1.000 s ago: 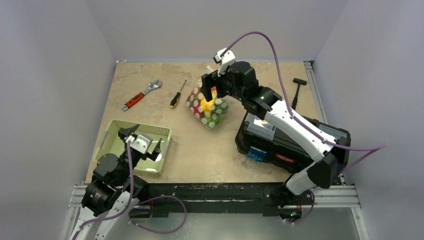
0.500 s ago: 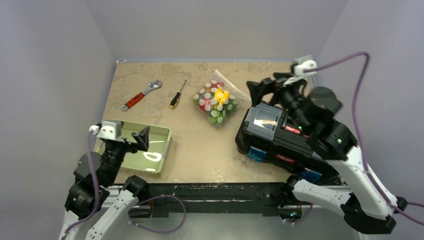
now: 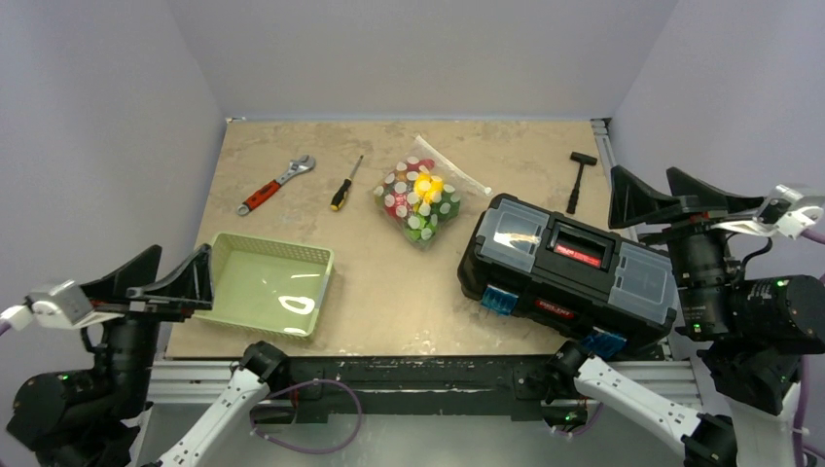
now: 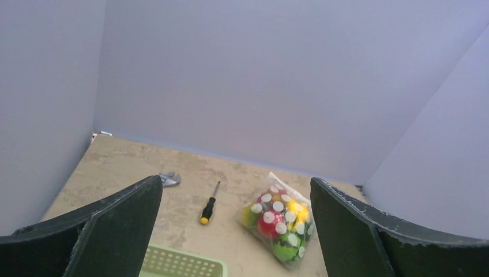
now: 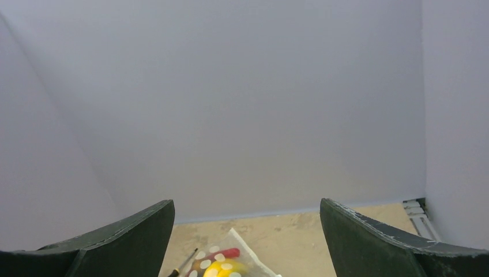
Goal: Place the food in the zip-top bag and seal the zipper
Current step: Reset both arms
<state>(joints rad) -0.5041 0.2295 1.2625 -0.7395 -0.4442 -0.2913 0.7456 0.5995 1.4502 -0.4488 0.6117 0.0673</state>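
The zip-top bag (image 3: 420,201) lies on the table's far middle, dotted with whitish rounds. The food (image 3: 425,187) sits inside it: red, green and yellow pieces, with a red chilli (image 5: 224,254) showing in the right wrist view. The zipper (image 3: 453,170) runs along the bag's far right edge; I cannot tell if it is pressed shut. My left gripper (image 3: 183,251) is open and empty at the near left, off the table's corner. My right gripper (image 3: 640,171) is open and empty beyond the table's right edge. The left wrist view has the bag (image 4: 278,222) far ahead between open fingers.
A pale green mesh basket (image 3: 322,259) stands at the near left. A black toolbox (image 3: 569,268) sits at the near right. A red-handled wrench (image 3: 275,184), a screwdriver (image 3: 345,185) and a small black hammer (image 3: 579,175) lie toward the back.
The right gripper let go of the bag and swung back off the table's right side. The left arm pulled away from the basket to the near left. The bag settled flat.
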